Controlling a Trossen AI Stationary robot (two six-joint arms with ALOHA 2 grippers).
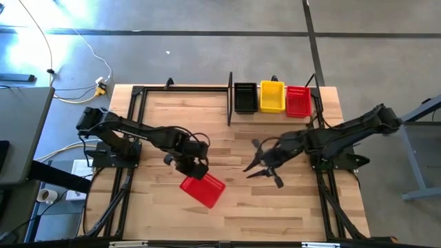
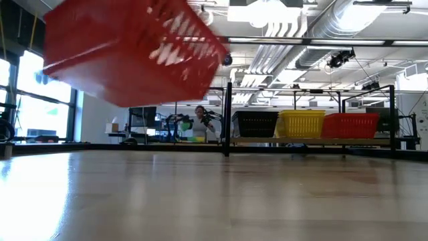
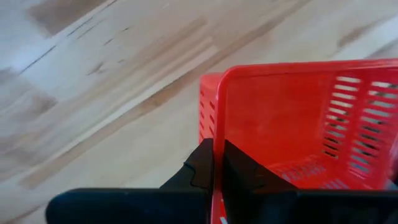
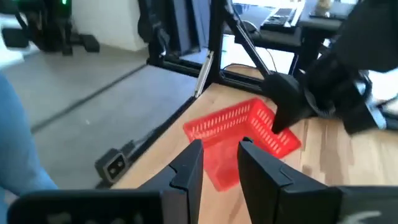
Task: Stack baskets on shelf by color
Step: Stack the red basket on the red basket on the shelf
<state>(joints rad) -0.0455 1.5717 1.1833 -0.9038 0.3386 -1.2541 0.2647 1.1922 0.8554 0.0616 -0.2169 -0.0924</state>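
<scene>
Workshop hall, concrete floor, ducted ceiling; a person stands far off behind the bench in the low view.

Bench [image 1: 275, 207]: light wood planks, black frame rails along both sides.

Shelf [image 1: 231, 103]: low black rack at the far edge of the bench. It holds three baskets side by side: black basket [image 1: 245, 97], yellow basket [image 1: 271, 96], shelved red basket [image 1: 298, 101], the last at the right end.

Loose red basket [image 1: 202, 190]: off the bench surface, tilted, near the front centre; the low view shows it hanging in the air, well apart from the shelf.

Left gripper [image 1: 196, 167]: fingers [image 3: 205, 168] pinched tight on the rim wall of the loose red basket, one finger inside, one outside.

Right gripper [image 1: 265, 169]: hovers mid-bench, fingers [image 4: 189, 168] parted slightly, holding nothing, pointed toward the loose red basket.

Step in hand, as judged: carrying the lifted basket, possibly toward a handover, since its matching colour sits on the right arm's side.

Next move calls for: levelling the basket, bringing it over the shelved red basket, and nesting it squarely between the posts. A rim grip may let it swing.
</scene>
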